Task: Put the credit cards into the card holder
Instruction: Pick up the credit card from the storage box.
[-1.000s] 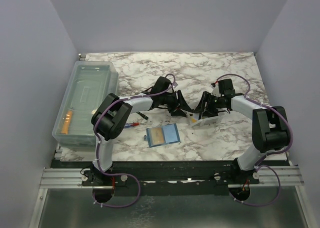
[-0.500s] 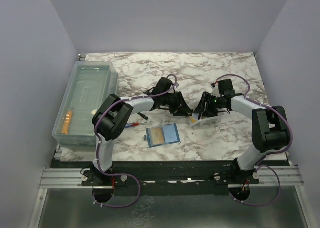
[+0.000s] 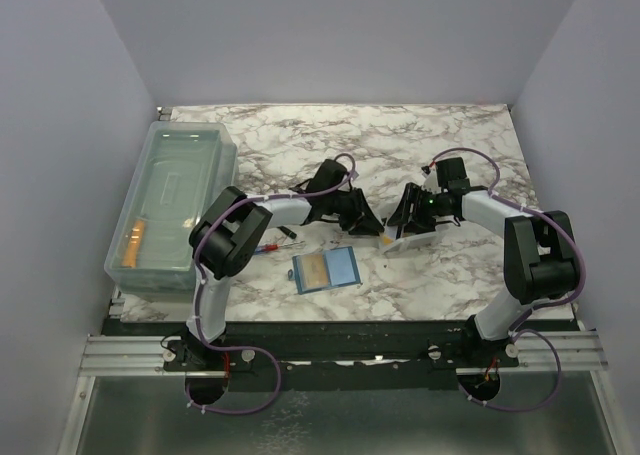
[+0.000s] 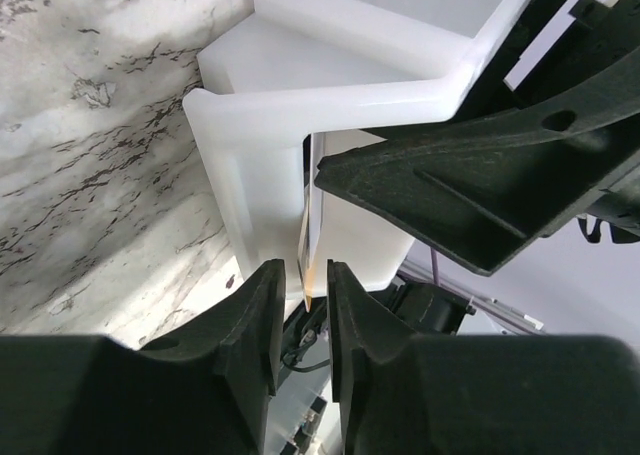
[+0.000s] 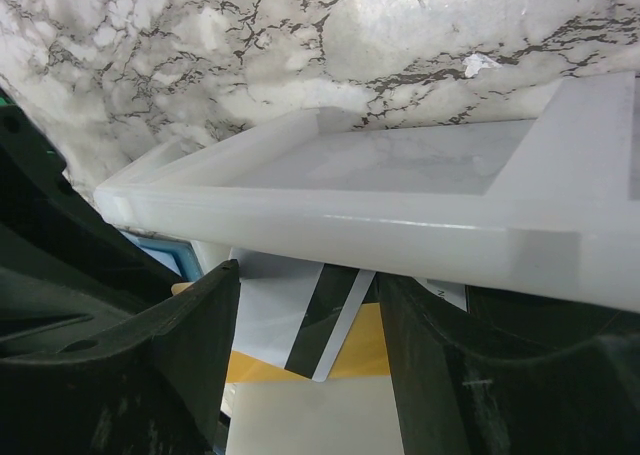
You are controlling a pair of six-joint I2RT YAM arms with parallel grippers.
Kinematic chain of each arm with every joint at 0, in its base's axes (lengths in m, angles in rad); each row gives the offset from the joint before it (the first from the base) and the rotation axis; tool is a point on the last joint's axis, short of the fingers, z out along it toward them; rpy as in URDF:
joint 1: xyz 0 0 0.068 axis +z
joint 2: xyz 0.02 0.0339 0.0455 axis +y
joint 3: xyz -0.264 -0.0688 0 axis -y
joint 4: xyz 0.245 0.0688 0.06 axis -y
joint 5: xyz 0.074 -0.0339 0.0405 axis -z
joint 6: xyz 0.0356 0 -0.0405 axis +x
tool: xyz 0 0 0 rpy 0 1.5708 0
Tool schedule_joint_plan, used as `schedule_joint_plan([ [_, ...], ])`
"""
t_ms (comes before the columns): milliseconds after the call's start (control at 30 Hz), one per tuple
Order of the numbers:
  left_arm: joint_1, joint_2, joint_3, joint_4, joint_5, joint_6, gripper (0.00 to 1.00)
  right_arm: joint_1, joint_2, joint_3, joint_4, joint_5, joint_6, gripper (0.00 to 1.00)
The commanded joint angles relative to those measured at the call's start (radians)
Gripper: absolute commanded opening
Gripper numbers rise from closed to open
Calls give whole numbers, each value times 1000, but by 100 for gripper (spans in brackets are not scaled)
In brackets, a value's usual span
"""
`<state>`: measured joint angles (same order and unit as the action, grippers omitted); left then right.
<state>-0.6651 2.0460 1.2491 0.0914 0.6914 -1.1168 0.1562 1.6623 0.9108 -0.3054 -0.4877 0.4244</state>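
Note:
The card holder (image 3: 342, 266) lies open on the marble with one golden card (image 3: 313, 270) in its left half. My right gripper (image 3: 403, 218) is part shut, holding a credit card by its edges at the raised rim of the tilted white tray (image 3: 422, 237). Under that tray (image 5: 350, 220) I see this card (image 5: 290, 315), white-backed with a black stripe, over golden plastic (image 5: 375, 353). My left gripper (image 3: 372, 227) is narrowly open. In the left wrist view the card (image 4: 311, 225) stands edge-on, its tip between my left gripper's (image 4: 304, 280) fingertips with a gap on both sides.
A large clear bin (image 3: 170, 200) holding an orange item (image 3: 135, 243) stands at the left. A red-handled tool (image 3: 266, 247) lies by the left arm. In the left wrist view the right gripper's finger (image 4: 480, 175) crosses in front of the tray (image 4: 260, 175).
My left gripper has moved down a little, at the tray's raised edge and around the card's tip. The right gripper and tray have hardly moved.

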Motion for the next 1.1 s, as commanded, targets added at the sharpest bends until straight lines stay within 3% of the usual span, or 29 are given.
schedule_joint_plan([
  [0,-19,38,28,32,0,-14,28,6,24,-19,-14,-38,-6,60],
  [100,-19,45,31,36,0,-21,23,6,21,-19,-12,-42,-3,60],
  [300,-19,-9,63,-47,-47,79,1,4,-12,9,-59,25,-13,61],
  [667,-20,-102,234,-385,-108,426,0,-40,-134,276,-338,340,-144,88],
  [800,-20,-145,288,-519,-86,623,0,-39,-210,300,-323,190,-237,91],
  [933,-3,-148,362,-682,-57,817,0,-21,-271,268,-257,-117,-299,89],
  [1067,14,-251,310,-723,17,982,0,51,-301,241,-225,-326,-340,85],
])
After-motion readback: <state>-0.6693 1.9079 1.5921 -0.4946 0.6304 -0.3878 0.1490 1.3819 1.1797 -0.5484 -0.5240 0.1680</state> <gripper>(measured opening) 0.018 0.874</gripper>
